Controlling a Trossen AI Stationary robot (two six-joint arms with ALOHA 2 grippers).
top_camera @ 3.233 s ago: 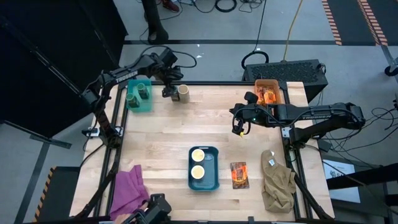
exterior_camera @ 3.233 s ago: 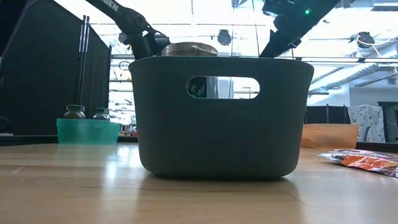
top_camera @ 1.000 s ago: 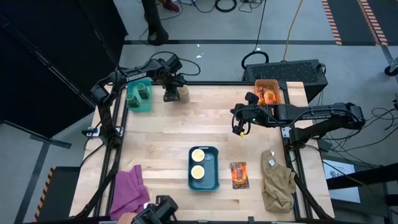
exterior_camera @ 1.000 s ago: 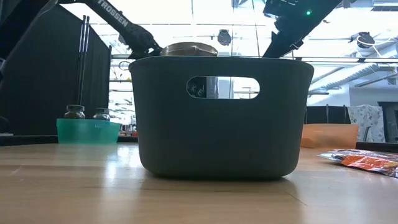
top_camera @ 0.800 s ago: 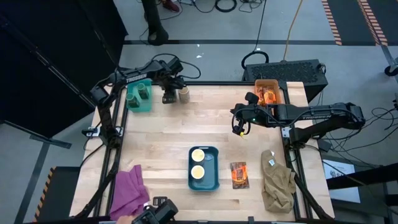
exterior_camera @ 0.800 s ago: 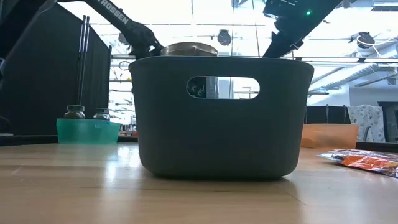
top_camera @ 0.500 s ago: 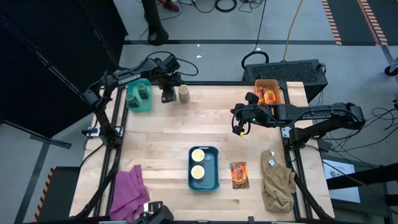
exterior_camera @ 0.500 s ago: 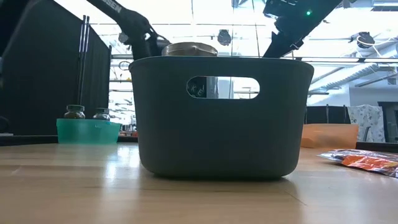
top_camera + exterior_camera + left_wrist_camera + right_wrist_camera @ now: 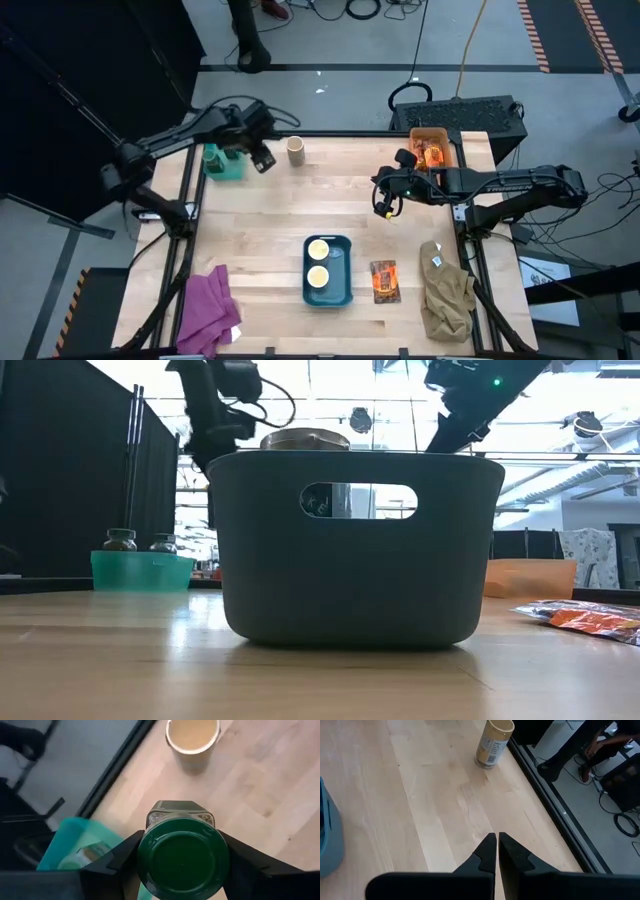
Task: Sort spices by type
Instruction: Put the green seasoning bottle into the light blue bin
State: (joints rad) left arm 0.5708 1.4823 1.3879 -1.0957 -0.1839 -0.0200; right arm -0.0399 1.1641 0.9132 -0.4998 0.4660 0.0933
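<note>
while its green lid faces the wrist camera, the green jar [image 9: 183,856] lies lengthwise between the left hand [image 9: 183,862] fingers, grasped above the desk just right of the teal bin [image 9: 222,163]; right hand [image 9: 496,851] hovers clenched over the desk [image 9: 300,210].

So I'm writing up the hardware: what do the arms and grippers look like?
Both arms are dark, jointed, with black cables. The left gripper and right gripper have flat black tapered fingers. A green light glows near the right wrist.

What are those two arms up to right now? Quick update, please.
Left claw holds green jar by teal bin. Right claw shut, empty, mid-table. Cream-topped jar waits. Nothing in the way.
</note>
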